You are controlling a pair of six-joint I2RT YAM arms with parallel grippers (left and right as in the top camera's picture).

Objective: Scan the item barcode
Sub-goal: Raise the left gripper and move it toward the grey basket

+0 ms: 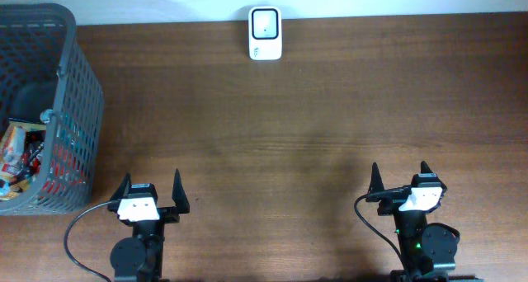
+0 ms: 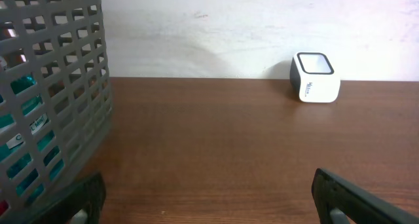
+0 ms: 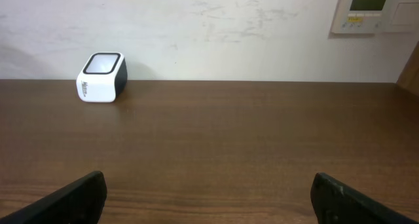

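Observation:
A white barcode scanner (image 1: 265, 33) with a dark window stands at the table's far edge by the wall; it shows too as the scanner (image 2: 315, 76) in the left wrist view and the scanner (image 3: 101, 76) in the right wrist view. Packaged items (image 1: 20, 154) lie in the grey mesh basket (image 1: 78, 101) at the far left. My left gripper (image 1: 150, 185) rests open near the front edge, just right of the basket, nothing between its fingers. My right gripper (image 1: 400, 174) stands open at the front right, also empty.
The basket wall (image 2: 46, 86) fills the left of the left wrist view, close to the left finger. A wall panel (image 3: 376, 8) hangs at the back right. Brown wooden tabletop (image 1: 289, 142) spans between grippers and scanner.

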